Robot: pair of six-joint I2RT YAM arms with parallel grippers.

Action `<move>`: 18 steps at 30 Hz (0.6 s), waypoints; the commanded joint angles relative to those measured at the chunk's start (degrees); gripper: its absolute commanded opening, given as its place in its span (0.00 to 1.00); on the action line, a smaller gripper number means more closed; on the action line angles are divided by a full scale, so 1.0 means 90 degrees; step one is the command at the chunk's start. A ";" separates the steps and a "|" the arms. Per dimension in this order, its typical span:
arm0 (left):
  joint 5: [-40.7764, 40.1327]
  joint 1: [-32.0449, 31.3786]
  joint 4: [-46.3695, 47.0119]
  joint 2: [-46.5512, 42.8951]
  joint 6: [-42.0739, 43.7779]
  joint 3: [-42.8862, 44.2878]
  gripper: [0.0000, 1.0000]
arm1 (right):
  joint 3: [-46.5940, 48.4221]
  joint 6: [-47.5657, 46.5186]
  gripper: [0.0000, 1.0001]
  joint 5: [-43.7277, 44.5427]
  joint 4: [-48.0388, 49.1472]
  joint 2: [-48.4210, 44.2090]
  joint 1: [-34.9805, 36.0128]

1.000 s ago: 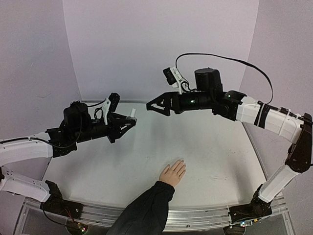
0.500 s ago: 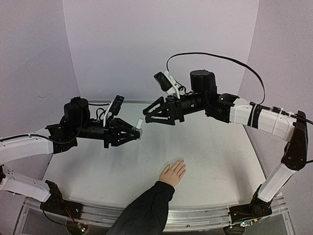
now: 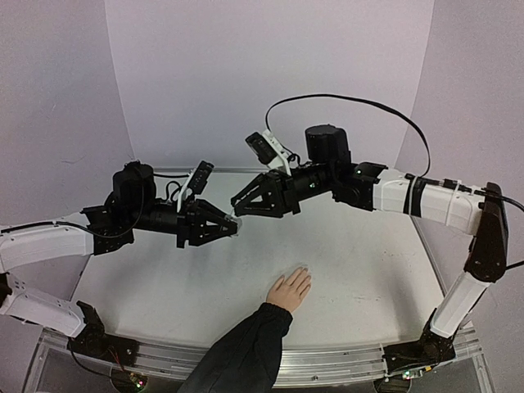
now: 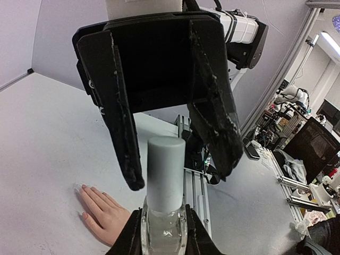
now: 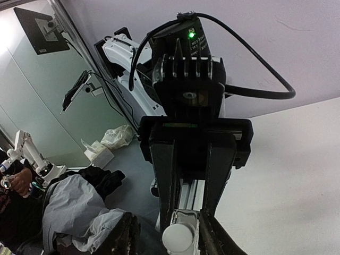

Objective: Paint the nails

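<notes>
1. Above the tabletop [image 3: 368, 246], well clear of it, the left arm [image 3: 49, 246] held a bottle [image 4: 163, 234] out level. Its jaws were clamped on the clear glass body, leaving the white cap [image 4: 166, 164] free.
2. The right arm [image 3: 426, 201] faced it with jaws spread wide, one on each side of the cap and apart from it, gripping nothing.
3. Near the front edge a hand [image 3: 291, 288] in a dark sleeve [image 3: 241, 352] lay flat, palm down, fingers pointing away from the bases. The nails [image 4: 78, 187] faced up, lower than the bottle and well apart from both arms.
4. The nails looked tiny, hard and smooth, seated on soft living fingers that could flinch. They were probably nothing to grip, only to stroke lightly with a wet brush.
5. The hold likely belonged on the cap's round sides. That smooth, light plastic could slip, so it called for a square, firm pinch before twisting. The glass seemed light and breakable, so the left jaws needed a steady clamp against the twist.
</notes>
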 commanded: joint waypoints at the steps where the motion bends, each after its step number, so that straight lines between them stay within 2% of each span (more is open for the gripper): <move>1: 0.0174 0.0023 0.0234 0.0011 0.0042 0.0438 0.00 | 0.0326 -0.0025 0.35 -0.0285 0.0428 0.0061 0.0054; 12: -0.0078 0.0032 0.0234 -0.0023 0.0141 0.0532 0.00 | 0.0095 -0.0023 0.01 -0.0114 0.0450 0.0102 0.0240; 18: -0.1274 0.0025 0.0249 -0.0248 0.0619 0.0617 0.00 | -0.0308 0.0121 0.00 0.0775 0.0525 -0.0006 0.0459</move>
